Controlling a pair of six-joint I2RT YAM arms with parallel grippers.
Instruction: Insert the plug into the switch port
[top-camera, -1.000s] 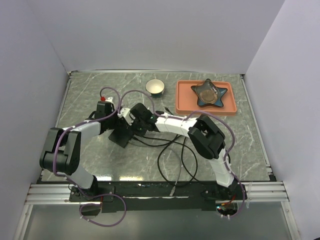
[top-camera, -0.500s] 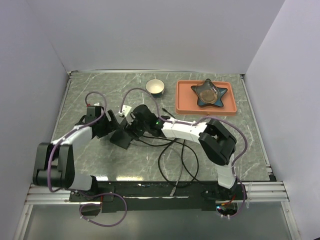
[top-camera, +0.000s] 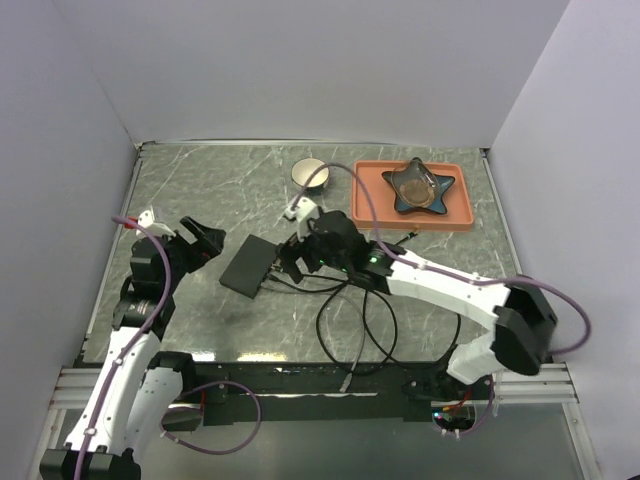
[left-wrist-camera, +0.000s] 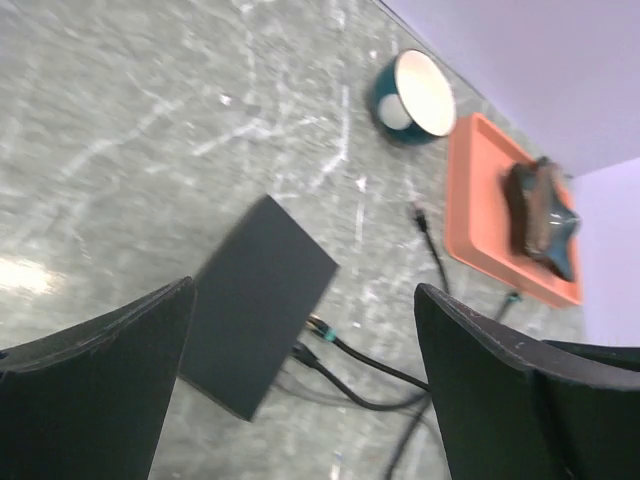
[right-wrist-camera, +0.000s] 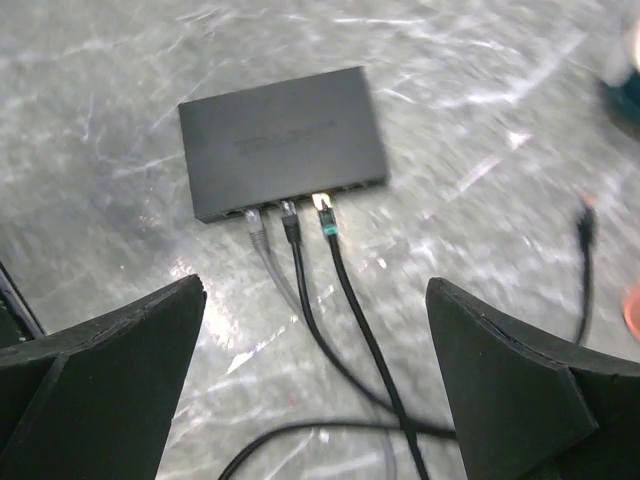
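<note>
Left fingers (left-wrist-camera: 90, 390) withdrawn; switch (right-wrist-camera: 240, 170) lettering (right-wrist-camera: 285, 138) illegible.

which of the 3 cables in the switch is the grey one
The left cable in the right wrist view; the middle cable and right cable in the switch are black.

Black switch (right-wrist-camera: 283, 140) on grey marbled table (top-camera: 200, 180) (orange tray (top-camera: 368, 210)).

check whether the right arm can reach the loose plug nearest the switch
Probably yes: the loose plug lies bare on the table, nothing over it, just off to the side of the open right gripper hovering above the switch.
</note>
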